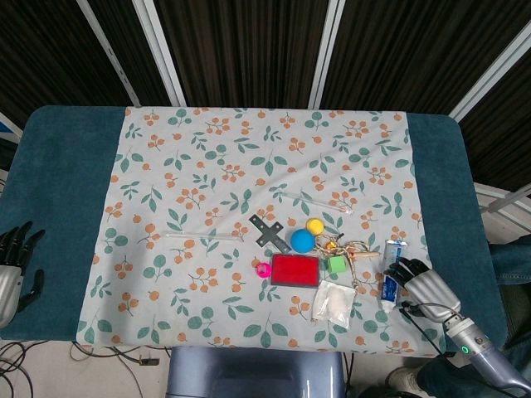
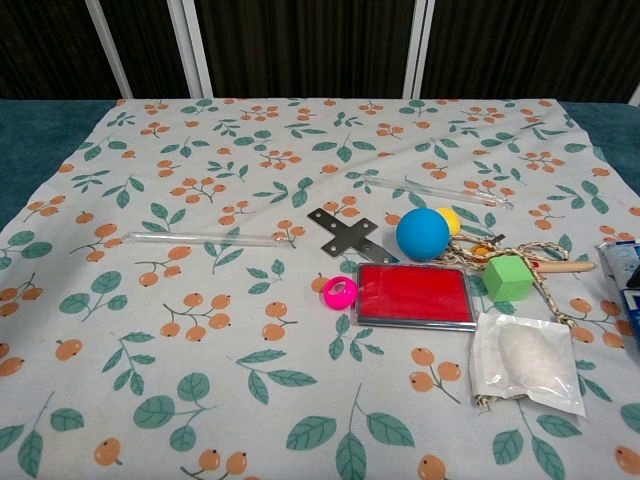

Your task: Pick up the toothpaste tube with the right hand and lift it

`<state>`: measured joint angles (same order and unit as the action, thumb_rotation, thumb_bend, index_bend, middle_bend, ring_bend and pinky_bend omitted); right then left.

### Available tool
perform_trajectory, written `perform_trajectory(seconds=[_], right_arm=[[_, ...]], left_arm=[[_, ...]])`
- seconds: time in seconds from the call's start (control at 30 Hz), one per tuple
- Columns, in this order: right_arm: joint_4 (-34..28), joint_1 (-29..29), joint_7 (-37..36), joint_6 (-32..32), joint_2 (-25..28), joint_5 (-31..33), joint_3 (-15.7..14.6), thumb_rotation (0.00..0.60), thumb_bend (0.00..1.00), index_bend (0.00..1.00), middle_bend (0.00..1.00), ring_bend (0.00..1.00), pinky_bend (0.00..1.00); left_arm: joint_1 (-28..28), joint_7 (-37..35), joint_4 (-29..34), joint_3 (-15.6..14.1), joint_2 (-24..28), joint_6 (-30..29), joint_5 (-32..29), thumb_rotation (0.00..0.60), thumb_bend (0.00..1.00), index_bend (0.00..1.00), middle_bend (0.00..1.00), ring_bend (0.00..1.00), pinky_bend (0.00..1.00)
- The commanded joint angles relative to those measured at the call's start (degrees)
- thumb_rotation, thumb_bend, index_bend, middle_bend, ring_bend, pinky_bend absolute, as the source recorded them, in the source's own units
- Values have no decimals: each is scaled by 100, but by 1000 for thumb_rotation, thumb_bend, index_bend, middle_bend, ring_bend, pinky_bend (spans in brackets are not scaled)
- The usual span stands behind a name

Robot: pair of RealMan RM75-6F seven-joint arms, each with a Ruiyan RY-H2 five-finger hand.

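I am working the right hand (image 1: 421,286) in from the table's four o'clock corner, and in the head view it is sitting over the lower half of the toothpaste tube (image 1: 392,261), which is lying lengthwise on the floral cloth (image 1: 207,166) near its right edge, cap end pointing toward six o'clock. The dark fingers (image 1: 401,267) are reaching across the tube from its three o'clock side; I cannot tell whether they are touching it or whether they are curling round it, since the back of the hand is hiding the grasp. I judge this to be the approach just short of closing, with the lift not yet begun.

I am coming from the outside edge because the tube's nine o'clock side is crowded: a white sachet (image 1: 333,302), a green cube (image 1: 336,264) and a tangle of string with a wooden stick (image 1: 358,251) are lying near it, and beyond them a red flat case (image 1: 294,270), a blue ball (image 1: 302,240) and a small yellow ball (image 1: 314,225).

In the chest view only the tube's edge (image 2: 628,280) is showing at the right border; of the hand, just the dark fingertips are showing there.

The left hand (image 1: 12,265) is hovering at the table's eight o'clock corner, fingers apart, holding nothing.
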<state>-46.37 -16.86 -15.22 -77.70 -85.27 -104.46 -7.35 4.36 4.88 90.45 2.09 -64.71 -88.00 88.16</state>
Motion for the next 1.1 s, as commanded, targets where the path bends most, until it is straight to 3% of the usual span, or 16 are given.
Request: perform_trajectory(seconds=[0.03, 0.27, 0.47, 1.1], right_arm=[[68, -53, 35, 29, -80, -11, -25, 600, 307, 264, 263, 164, 224], [200, -179, 127, 181, -220, 1, -63, 600, 344, 328, 333, 182, 224], [192, -292, 213, 209, -274, -16, -91, 600, 403, 460, 474, 263, 224], [-367, -386, 259, 166, -126, 155, -83, 600, 540, 730, 719, 478, 285]], left_arm=[[0, -2, 3, 4, 3, -2, -3, 600, 532, 107, 0, 25, 97], [-1, -14, 1, 11, 9, 2, -22, 600, 532, 107, 0, 25, 97], [2, -2, 13, 10, 9, 20, -35, 600, 533, 107, 0, 25, 97], [0, 4, 56, 5, 41, 52, -65, 600, 533, 110, 0, 25, 109]])
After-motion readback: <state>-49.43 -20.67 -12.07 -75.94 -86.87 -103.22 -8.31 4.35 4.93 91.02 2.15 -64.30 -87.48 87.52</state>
